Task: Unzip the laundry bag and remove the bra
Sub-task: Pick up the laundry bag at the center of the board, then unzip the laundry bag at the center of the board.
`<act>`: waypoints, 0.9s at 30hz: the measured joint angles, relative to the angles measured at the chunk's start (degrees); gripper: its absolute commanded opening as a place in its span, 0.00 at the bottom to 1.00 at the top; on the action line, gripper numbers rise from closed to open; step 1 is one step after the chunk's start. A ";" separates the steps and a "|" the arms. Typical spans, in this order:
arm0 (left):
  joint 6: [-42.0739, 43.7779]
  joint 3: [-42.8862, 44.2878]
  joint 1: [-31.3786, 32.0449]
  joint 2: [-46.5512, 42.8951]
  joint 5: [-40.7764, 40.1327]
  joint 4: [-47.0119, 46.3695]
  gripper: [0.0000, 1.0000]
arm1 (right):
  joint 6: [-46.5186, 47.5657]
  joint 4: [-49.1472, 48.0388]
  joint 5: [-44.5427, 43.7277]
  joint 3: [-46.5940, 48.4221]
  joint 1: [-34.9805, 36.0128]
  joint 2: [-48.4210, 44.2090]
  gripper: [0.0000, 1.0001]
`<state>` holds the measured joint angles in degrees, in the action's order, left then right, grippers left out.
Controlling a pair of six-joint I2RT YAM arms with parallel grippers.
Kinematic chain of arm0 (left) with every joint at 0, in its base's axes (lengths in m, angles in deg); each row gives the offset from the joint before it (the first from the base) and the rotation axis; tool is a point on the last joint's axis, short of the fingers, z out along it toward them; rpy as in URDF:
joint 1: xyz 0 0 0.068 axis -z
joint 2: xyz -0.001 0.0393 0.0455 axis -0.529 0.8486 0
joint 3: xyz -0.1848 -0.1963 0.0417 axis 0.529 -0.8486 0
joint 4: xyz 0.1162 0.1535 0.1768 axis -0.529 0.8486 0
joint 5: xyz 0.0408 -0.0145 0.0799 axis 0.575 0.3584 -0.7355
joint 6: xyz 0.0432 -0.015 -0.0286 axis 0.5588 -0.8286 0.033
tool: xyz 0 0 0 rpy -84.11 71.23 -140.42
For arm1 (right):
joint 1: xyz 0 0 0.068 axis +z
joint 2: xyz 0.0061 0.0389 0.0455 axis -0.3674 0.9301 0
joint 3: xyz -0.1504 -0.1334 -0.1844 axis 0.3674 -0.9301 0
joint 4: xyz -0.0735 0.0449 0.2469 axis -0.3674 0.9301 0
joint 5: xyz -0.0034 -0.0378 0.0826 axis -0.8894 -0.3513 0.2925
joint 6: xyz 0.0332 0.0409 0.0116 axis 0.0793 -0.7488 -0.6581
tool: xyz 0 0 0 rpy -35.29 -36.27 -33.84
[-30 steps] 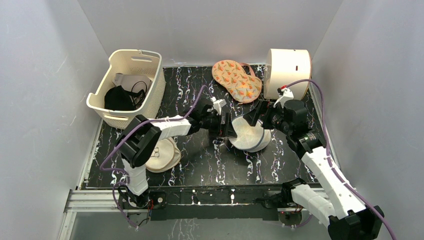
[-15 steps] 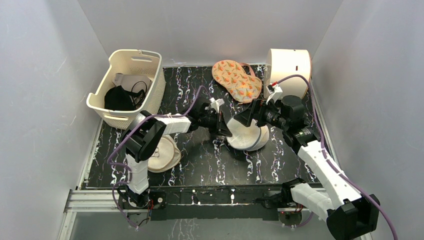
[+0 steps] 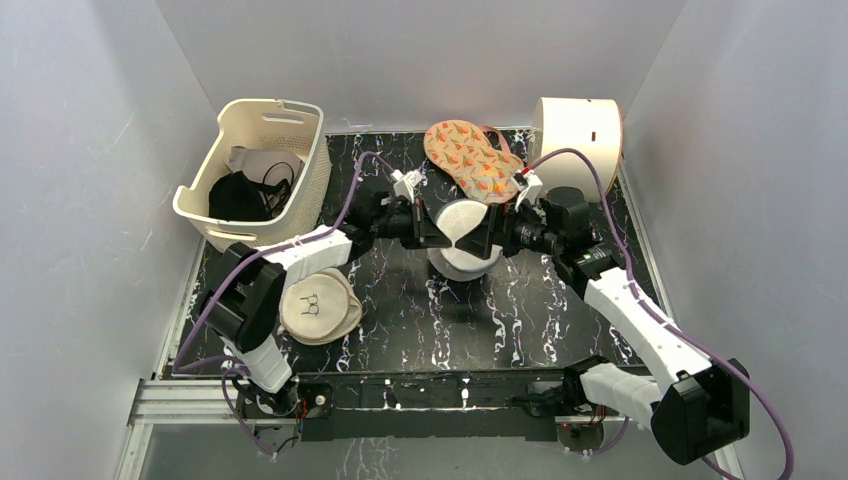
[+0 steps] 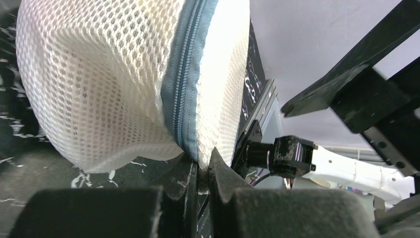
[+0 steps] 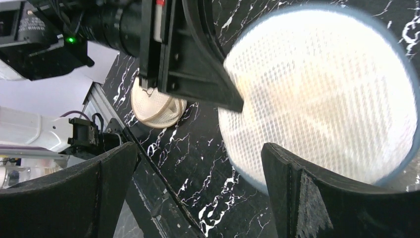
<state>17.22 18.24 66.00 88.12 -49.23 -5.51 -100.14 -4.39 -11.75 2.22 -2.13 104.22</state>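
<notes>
Nearest me, beside the elbow of the left arm [image 3: 300,255], a round beige pouch with a small black bra drawing [image 3: 318,305] lies flat on the black marbled worktop [image 3: 420,320]. It is not my target.

At mid-worktop, the round white mesh laundry bag [image 3: 462,240] sits between the two arms, tipped up on edge. Its grey-blue zipper rim [image 4: 190,74] therefore runs downward and away from the left jaws. Those jaws are pinched narrow on the top stretch of that rim. I cannot tell whether they have the zipper pull or only the tape, because the pinch point is hidden between the fingers [image 4: 181,183]. The right jaws stand wide with nothing in them, facing one dome face of the bag from its right side, close but apart. So the left arm is the one on the zipper, and I judge the right arm [image 3: 630,305] is placed to steady the dome. The stretch of rim I can see looks zipped. The bra does not show through the mesh, and I judge it is inside.

Further back on the left, a cream slotted plastic basket [image 3: 312,185] holds a black garment [image 3: 238,195] and something white. At the rear, a peach patterned padded piece [image 3: 472,160] lies flat, with a white cylinder [image 3: 578,130] just right of it.
</notes>
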 measured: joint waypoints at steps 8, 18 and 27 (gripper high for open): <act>-0.87 0.00 -9.44 -1.42 -1.55 2.84 0.00 | 0.09 -1.20 -1.86 2.45 6.36 5.70 0.96; -5.05 -0.87 -16.39 -1.44 -2.21 2.86 0.00 | 0.35 -2.32 -8.11 2.67 13.46 11.26 0.74; -4.74 -0.85 -17.14 -2.10 -3.37 5.05 0.00 | 0.81 -2.82 -19.91 3.28 21.99 13.60 0.59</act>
<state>12.48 17.39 48.87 86.02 -52.59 -0.46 -99.33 -7.21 -31.66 5.50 19.85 117.82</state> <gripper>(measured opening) 0.045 0.644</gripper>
